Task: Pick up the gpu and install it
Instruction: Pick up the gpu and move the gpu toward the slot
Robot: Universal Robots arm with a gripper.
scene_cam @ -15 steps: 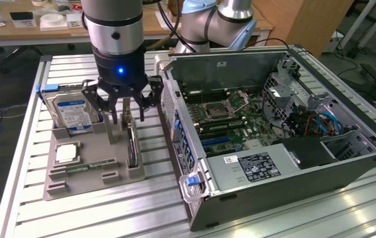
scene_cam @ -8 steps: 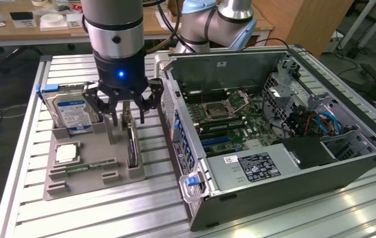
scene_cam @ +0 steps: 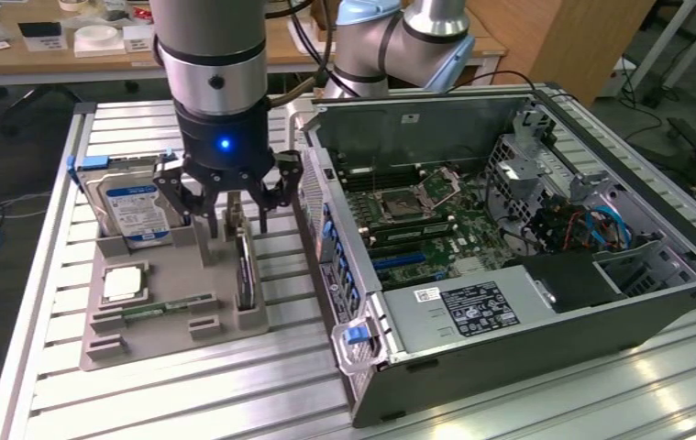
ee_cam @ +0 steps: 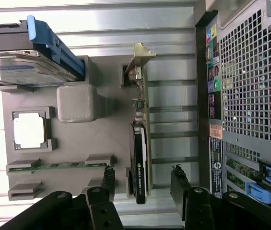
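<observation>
Parts count: worktop, tray & case

1 slatted worktop carrying 1 grey tray and 1 PC case, side open. Tray holds 4 parts, 1 of ea. kind: 1 gpu, 1 hard drive w/ blue frame, 1 CPU chip, 1 memory stick. Also 1 square grey block on the tray. 1 robot arm, 1 tool, w/ 2 fingers in the wrist view.

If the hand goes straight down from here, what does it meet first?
Most likely the gpu, standing on edge in the gray holder: the open hand hangs above it, a finger to either side. Height gap unclear.
</observation>
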